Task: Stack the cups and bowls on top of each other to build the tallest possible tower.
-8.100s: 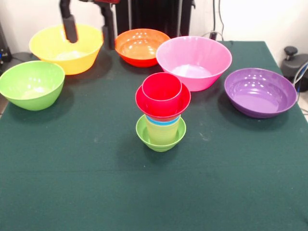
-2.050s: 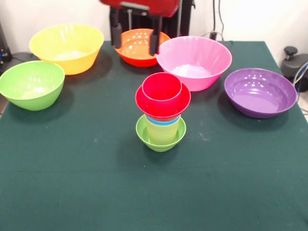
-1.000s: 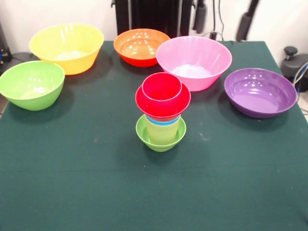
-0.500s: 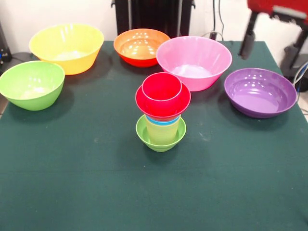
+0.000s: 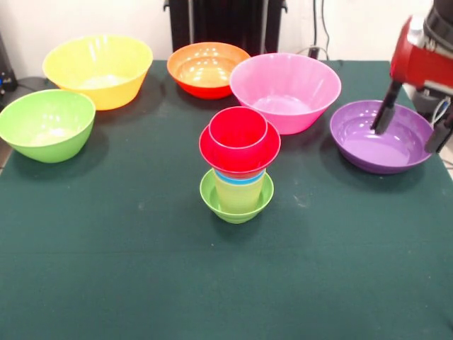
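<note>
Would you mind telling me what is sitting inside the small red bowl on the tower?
A red cup stands upright inside the small red bowl, its open mouth up and empty as far as visible. The cup hides the bowl's floor, so nothing beneath it can be checked.
</note>
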